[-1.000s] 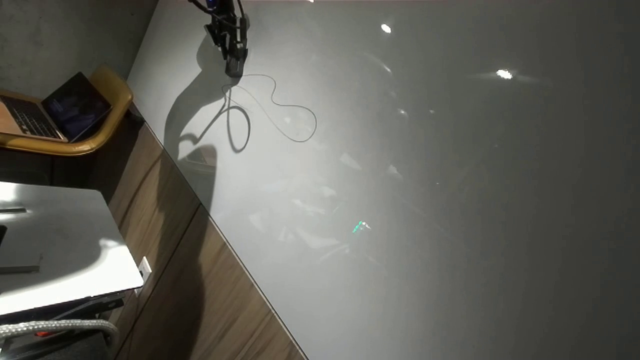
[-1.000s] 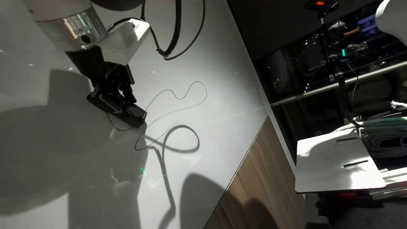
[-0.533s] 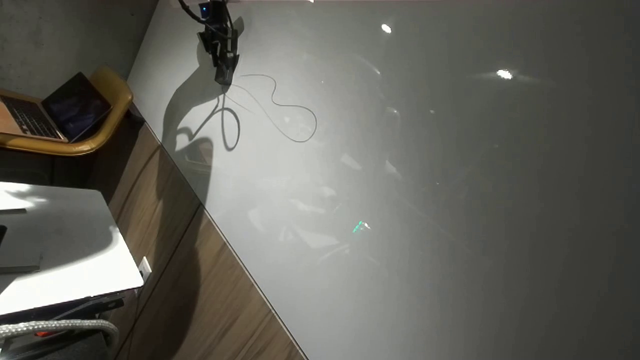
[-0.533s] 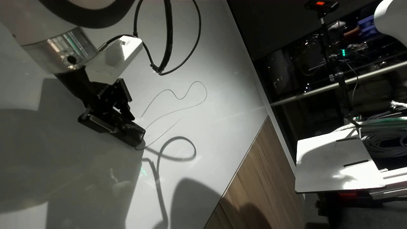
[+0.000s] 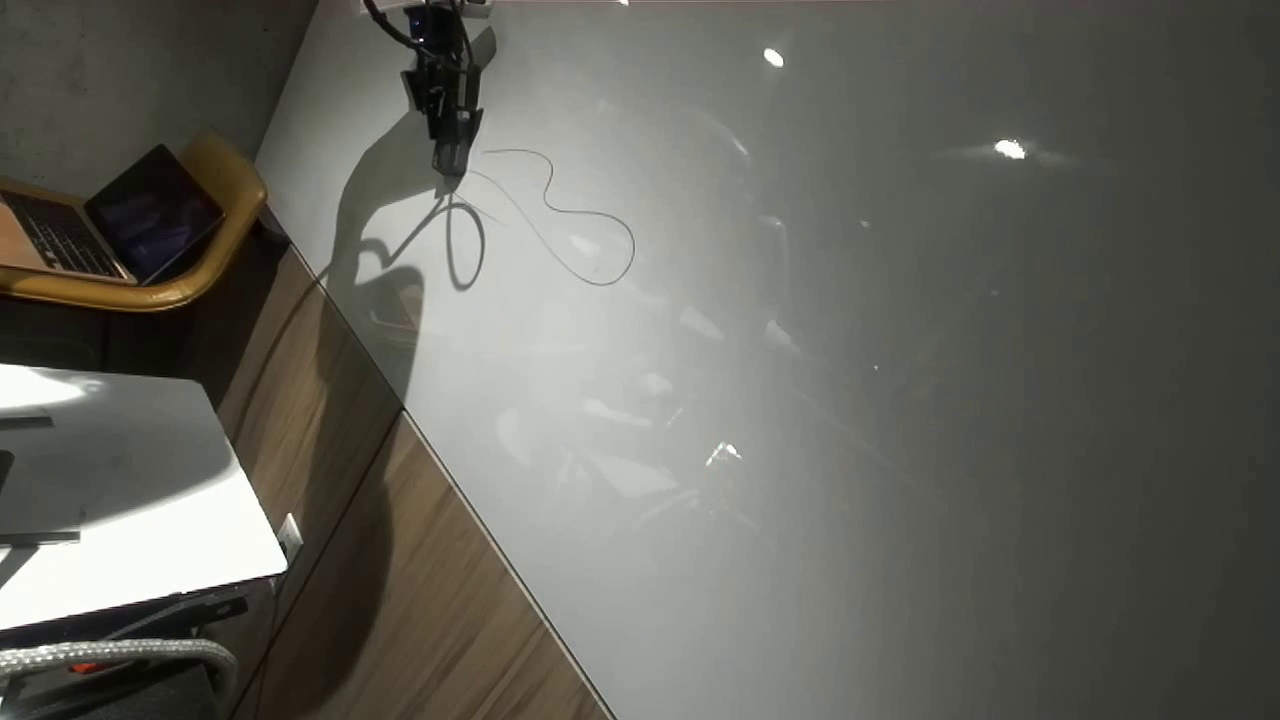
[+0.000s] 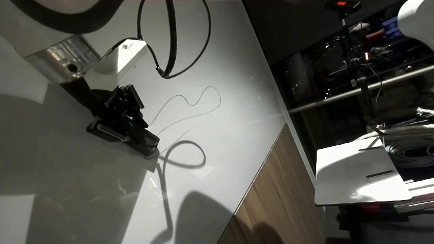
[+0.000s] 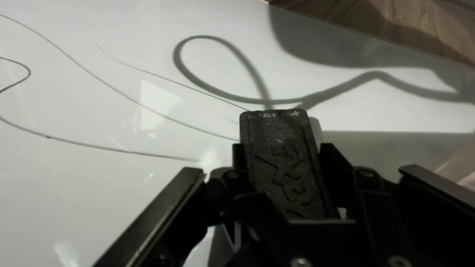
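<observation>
Dark oblong block (image 7: 280, 148): held, its marked face showing in the wrist view, far end close to the white surface (image 7: 92, 207); contact there cannot be told. Judged light, fairly stiff and not fragile; the dull face suggests little slip. Best hold, by judgement: the long sides, pinched squarely, leaving the far end free. Gripper (image 7: 285, 167): clenched on the block, one finger against each long side. Around it, a thin dark line (image 7: 48, 137) winds over the surface; a loop-shaped shadow (image 7: 278, 101) falls beyond the block's far end. Farther out, wood panelling (image 6: 271, 189) borders the surface.
</observation>
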